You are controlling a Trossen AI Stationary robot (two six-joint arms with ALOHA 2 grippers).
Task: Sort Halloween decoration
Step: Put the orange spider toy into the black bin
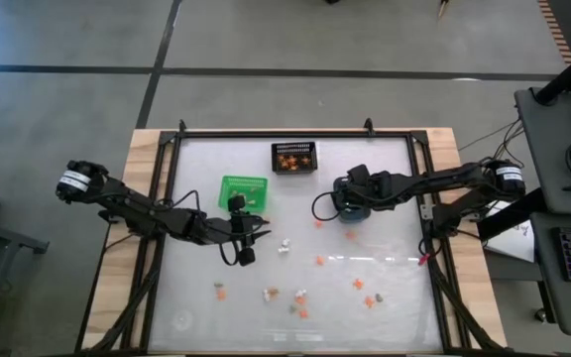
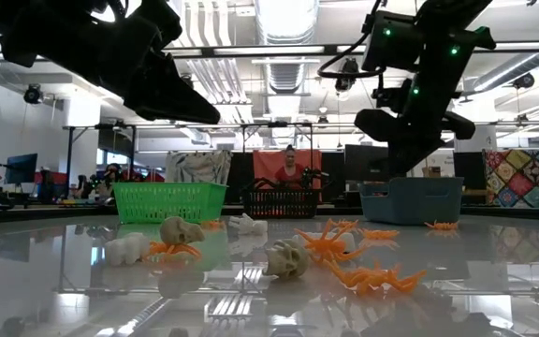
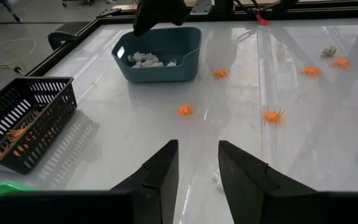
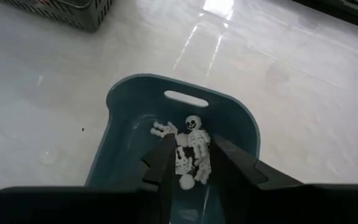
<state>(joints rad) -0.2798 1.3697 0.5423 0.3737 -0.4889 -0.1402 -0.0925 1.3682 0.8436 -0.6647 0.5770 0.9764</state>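
The Halloween decoration is many tiny trinkets: orange spiders (image 1: 318,261), white pieces (image 1: 284,246) and tan skulls (image 2: 288,257), scattered on the table's near half. My left gripper (image 1: 244,243) hovers open over the table just nearer than the green bin (image 1: 242,190), and a small white trinket (image 3: 216,177) lies on the table below its fingertips (image 3: 197,168). My right gripper (image 4: 191,162) hangs open above the blue-grey bin (image 4: 120,112), which holds white skeletons (image 4: 194,146). The black mesh bin (image 3: 23,124) holds orange spiders.
The three bins stand on the table's far half: green (image 2: 171,201) to the left, black mesh (image 1: 293,157) in the middle by the far edge, blue-grey (image 2: 410,199) to the right. A raised frame (image 1: 170,149) runs around the tabletop. People sit in the room beyond.
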